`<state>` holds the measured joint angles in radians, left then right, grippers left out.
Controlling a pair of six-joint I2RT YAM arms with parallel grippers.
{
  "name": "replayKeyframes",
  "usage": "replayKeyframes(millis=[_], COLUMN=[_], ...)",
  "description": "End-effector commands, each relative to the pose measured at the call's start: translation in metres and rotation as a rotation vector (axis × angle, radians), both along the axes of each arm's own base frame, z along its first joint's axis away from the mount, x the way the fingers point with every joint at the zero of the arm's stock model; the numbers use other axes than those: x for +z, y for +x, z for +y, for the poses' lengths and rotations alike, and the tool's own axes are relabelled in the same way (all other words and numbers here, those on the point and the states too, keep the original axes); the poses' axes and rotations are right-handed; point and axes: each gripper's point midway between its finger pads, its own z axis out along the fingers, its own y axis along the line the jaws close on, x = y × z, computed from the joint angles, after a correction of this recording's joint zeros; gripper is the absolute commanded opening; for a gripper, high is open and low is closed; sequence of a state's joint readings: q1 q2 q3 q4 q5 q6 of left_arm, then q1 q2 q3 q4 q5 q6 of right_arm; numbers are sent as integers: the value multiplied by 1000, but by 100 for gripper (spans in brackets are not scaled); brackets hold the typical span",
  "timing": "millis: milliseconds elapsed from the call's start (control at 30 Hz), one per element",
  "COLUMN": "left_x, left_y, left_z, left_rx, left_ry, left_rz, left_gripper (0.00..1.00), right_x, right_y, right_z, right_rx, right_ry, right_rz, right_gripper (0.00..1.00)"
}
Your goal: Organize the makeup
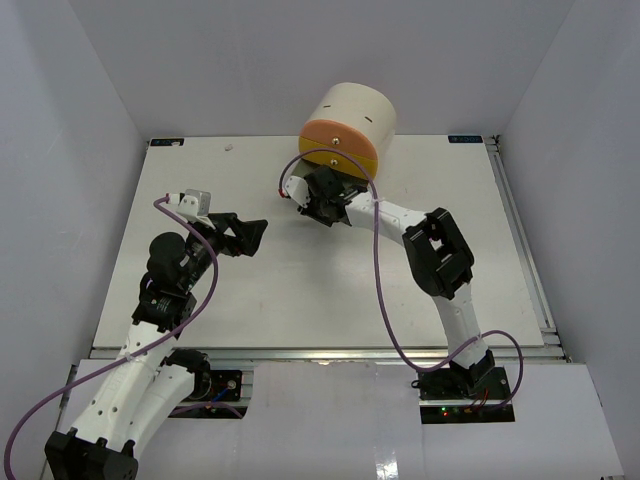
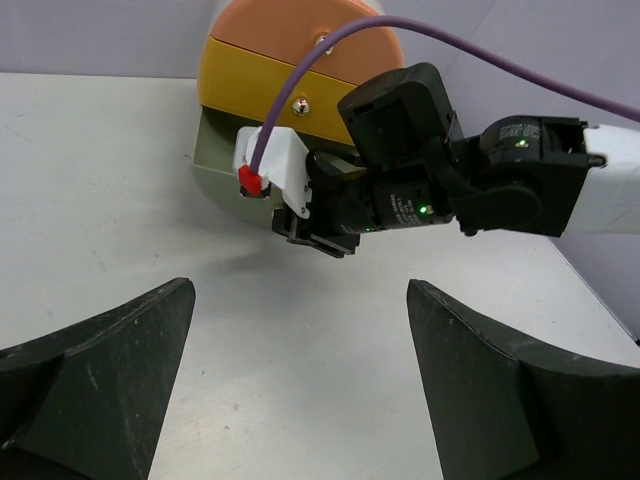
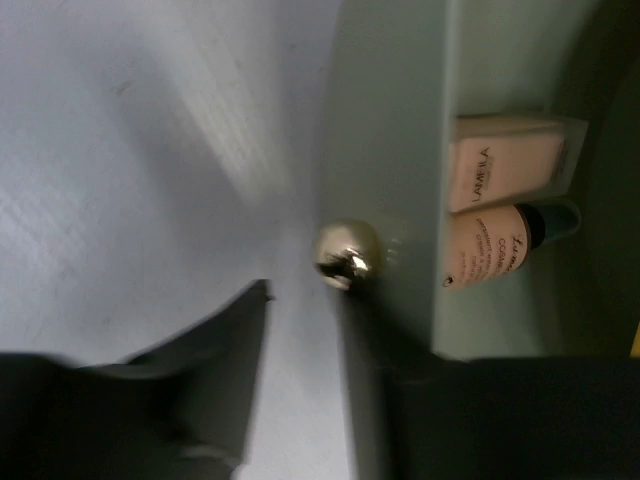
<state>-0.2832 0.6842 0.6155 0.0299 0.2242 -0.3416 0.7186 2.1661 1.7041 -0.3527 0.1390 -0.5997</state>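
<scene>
The cream drum (image 1: 350,115) stands at the back of the table with its orange and yellow drawers shut. My right gripper (image 1: 325,205) is at its grey bottom drawer (image 3: 390,150), which stands slightly out. The jaws are apart in front of the drawer's front wall, just below its gold knob (image 3: 345,255), with a gap at the left finger (image 3: 200,380). Two tan bottles (image 3: 495,250) lie side by side inside the drawer. The other makeup is out of view. My left gripper (image 1: 250,235) is open and empty above the table, pointing at the drum; it also shows in the left wrist view (image 2: 300,400).
The left wrist view shows the right gripper (image 2: 320,235) in front of the yellow drawer (image 2: 260,100) and the grey drawer (image 2: 215,160). A purple cable (image 2: 420,30) arcs over the right arm. White walls enclose the table on three sides.
</scene>
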Motion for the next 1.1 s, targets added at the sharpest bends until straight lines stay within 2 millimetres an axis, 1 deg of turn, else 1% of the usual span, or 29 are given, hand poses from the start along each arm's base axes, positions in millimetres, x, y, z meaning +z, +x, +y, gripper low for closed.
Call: replayKeyframes(millis=[0, 67, 100, 167, 233, 367, 467, 567, 633, 700, 733, 767, 833, 867, 933, 967, 1000, 1067], left_x=[3, 2, 2, 2, 2, 2, 2, 1, 1, 1, 1, 1, 0, 0, 0, 0, -1, -2], left_y=[0, 1, 1, 1, 1, 1, 1, 1, 1, 1, 2, 1, 1, 2, 1, 1, 1, 1], left_z=[3, 3, 3, 3, 4, 4, 4, 4, 4, 4, 4, 4, 3, 3, 2, 1, 0, -2], left_rx=[14, 14, 14, 16, 17, 18, 18, 17, 18, 18, 19, 18, 15, 13, 7, 2, -3, -15], left_ry=[-2, -1, -1, -1, -1, 0, 1, 1, 2, 2, 2, 2, 2, 2, 2, 2, 2, 3], left_rz=[-14, -12, -13, -11, -11, -13, -11, -10, -8, -8, -8, -8, -7, -7, -7, -5, -4, 1], left_gripper=[98, 98, 98, 98, 98, 98, 98, 98, 98, 98, 98, 98, 98, 98, 98, 98, 98, 98], right_x=[36, 43, 44, 46, 50, 48, 47, 43, 48, 50, 53, 59, 73, 85, 115, 120, 128, 155], right_y=[66, 72, 73, 83, 90, 100, 102, 98, 86, 61, 46, 26, -11, -19, -47, -56, -64, -72], right_z=[-19, -21, -21, -28, -32, -47, -55, -59, -51, -38, -32, -24, -17, -14, -20, -26, -33, -48], right_rx=[-268, -266, -260, -281, -294, -325, -330, -319, -254, -152, -97, -17, 75, 92, 109, 106, 93, 45], right_ry=[46, 52, 48, 27, 19, -11, -27, -38, 3, 58, 89, 130, 214, 254, 329, 349, 378, 461], right_rz=[-348, -388, -397, -427, -448, -466, -471, -462, -412, -305, -253, -188, -87, -79, -27, -11, -2, -16], right_gripper=[56, 70, 71, 80, 84, 92, 94, 95, 96, 97, 96, 93, 90, 90, 90, 90, 90, 90])
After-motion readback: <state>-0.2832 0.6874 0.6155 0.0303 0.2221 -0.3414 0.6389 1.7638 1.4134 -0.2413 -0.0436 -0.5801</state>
